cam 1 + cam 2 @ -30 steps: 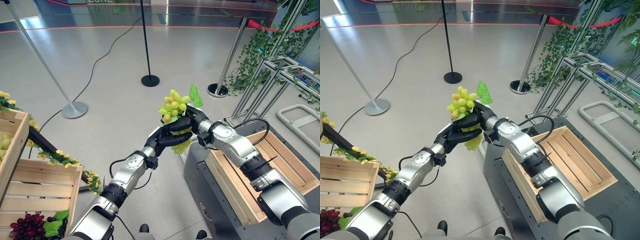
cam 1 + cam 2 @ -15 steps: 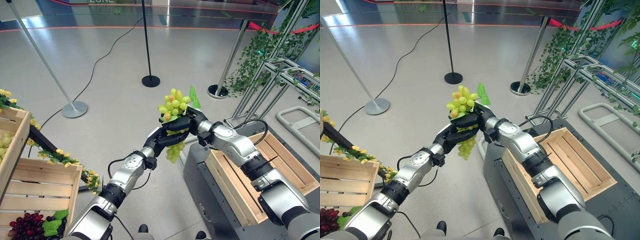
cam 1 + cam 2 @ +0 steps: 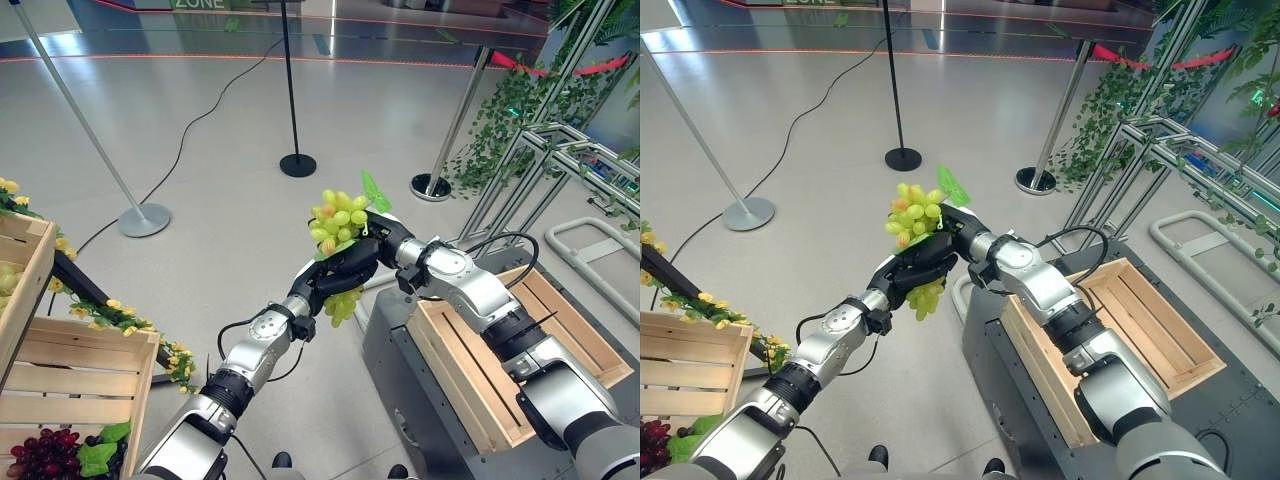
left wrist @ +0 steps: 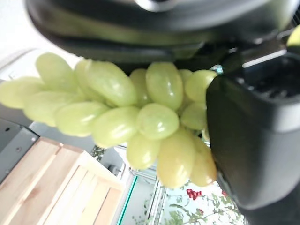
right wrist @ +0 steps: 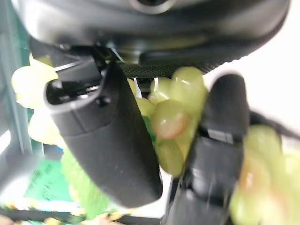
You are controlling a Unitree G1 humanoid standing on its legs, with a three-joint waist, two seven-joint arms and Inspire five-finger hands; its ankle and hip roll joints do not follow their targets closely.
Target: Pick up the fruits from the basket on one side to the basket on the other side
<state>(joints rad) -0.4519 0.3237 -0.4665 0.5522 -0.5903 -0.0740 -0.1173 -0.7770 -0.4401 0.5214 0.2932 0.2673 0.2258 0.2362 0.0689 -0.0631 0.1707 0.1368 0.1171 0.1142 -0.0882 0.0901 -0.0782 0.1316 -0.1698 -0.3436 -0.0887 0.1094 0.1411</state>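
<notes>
Both robot hands meet high over the floor, left robot hand (image 3: 340,275) curled round the green grape bunch (image 3: 338,220) and right robot hand opening; likely passing it from the right hand to the left.

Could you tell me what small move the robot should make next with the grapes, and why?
Probably the right hand should let go. Both hands meet on the green grape bunch in mid-air, and the left hand now has its fingers curled round it. The empty wooden crate lies on the right arm's side, and the left hand can then carry the bunch away from it.
</notes>
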